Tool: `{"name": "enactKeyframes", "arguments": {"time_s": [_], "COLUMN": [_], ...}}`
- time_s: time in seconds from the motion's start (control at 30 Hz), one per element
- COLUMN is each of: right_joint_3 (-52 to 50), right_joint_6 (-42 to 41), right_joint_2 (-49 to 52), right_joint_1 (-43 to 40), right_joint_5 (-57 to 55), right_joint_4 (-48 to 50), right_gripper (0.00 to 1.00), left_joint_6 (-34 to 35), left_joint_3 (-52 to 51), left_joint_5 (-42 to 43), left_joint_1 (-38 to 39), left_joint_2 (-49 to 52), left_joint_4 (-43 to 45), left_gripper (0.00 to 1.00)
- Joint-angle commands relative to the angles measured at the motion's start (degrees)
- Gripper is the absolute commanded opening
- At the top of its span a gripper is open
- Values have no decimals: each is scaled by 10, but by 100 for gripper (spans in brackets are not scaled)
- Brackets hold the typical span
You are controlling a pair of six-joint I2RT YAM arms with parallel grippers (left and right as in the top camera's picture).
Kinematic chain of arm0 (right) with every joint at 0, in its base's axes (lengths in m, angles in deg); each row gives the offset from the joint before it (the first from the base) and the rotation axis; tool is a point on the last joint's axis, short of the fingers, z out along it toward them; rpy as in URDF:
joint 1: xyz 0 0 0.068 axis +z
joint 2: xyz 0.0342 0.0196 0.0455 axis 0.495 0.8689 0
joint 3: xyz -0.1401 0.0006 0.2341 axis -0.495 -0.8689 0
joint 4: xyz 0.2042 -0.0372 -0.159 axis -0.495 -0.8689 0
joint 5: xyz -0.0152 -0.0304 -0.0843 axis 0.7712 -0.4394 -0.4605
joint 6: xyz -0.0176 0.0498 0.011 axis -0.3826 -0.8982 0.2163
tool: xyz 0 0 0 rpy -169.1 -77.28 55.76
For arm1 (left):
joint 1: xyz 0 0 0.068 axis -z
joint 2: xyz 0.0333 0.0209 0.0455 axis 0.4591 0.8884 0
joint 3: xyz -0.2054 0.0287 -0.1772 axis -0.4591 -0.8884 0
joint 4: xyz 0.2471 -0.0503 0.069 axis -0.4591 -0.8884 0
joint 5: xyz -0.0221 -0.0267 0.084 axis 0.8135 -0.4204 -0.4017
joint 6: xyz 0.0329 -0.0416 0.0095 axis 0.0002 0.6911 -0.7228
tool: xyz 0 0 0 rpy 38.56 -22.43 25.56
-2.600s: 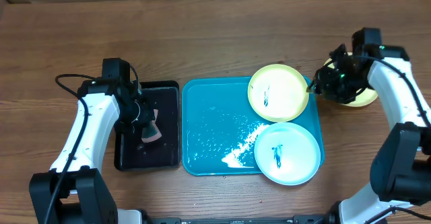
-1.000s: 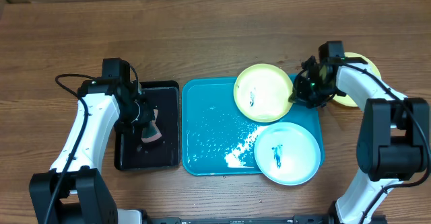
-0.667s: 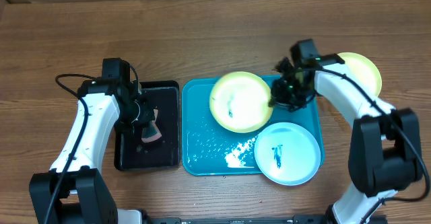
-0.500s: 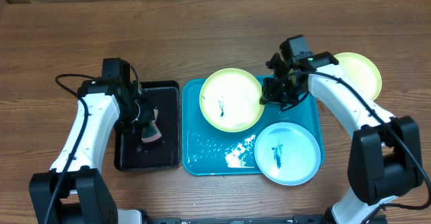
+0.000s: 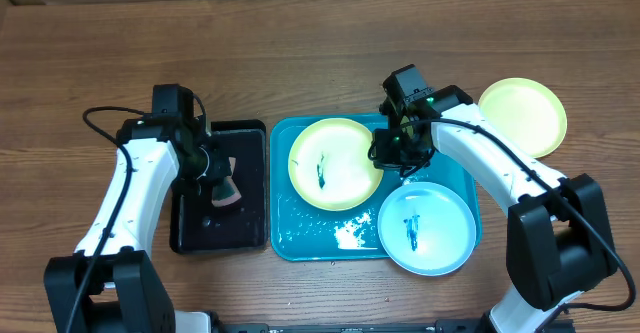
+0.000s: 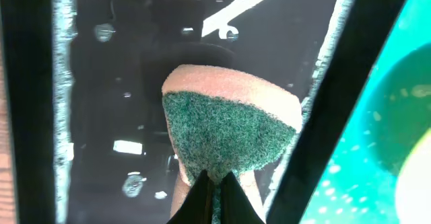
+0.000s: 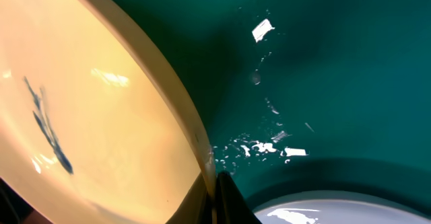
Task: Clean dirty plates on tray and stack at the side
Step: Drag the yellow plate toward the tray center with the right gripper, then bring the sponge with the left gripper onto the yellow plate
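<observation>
A pale yellow-green plate (image 5: 335, 163) with a dark smear hangs over the teal tray (image 5: 300, 238), its right rim pinched by my shut right gripper (image 5: 390, 151). In the right wrist view that plate (image 7: 81, 116) fills the left side and the gripper (image 7: 214, 183) clamps its edge. A light blue plate (image 5: 426, 228) with a dark smear lies at the tray's front right, its rim (image 7: 323, 207) showing below. A clean yellow-green plate (image 5: 522, 117) rests on the table at the right. My left gripper (image 5: 215, 180) is shut on a green-faced sponge (image 6: 229, 133) over the black tray (image 5: 195, 235).
The black tray (image 6: 121, 83) holds water drops and lies just left of the teal tray (image 6: 377, 150). Foam and droplets (image 5: 350, 231) cover the teal tray's floor. Bare wooden table (image 5: 300, 63) stretches behind both trays.
My right gripper has dragged the smeared yellow-green plate leftward across the teal tray, from its back right corner toward its middle. The left arm and sponge have stayed in place.
</observation>
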Motion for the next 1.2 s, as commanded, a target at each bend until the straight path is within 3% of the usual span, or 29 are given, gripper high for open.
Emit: {"name": "enactKeyframes", "arguments": {"time_s": [0.0, 0.37, 0.87, 1.17], "right_joint_3": [-20, -86, -90, -96], "right_joint_6": [-13, -24, -35, -40], "right_joint_2": [-8, -7, -7, -7], "right_joint_1": [-1, 21, 30, 55], "right_joint_5": [-13, -6, 12, 12], "right_joint_4": [11, 35, 50, 64], "right_gripper": [4, 4, 4, 4], "left_joint_6": [-19, -19, 10, 30], "left_joint_3": [1, 2, 2, 2], "left_joint_5": [24, 30, 12, -36], "left_joint_1": [19, 90, 267, 285], "left_joint_2": [-1, -1, -1, 49], "left_joint_4": [4, 21, 92, 95], "left_gripper": [4, 4, 4, 4]}}
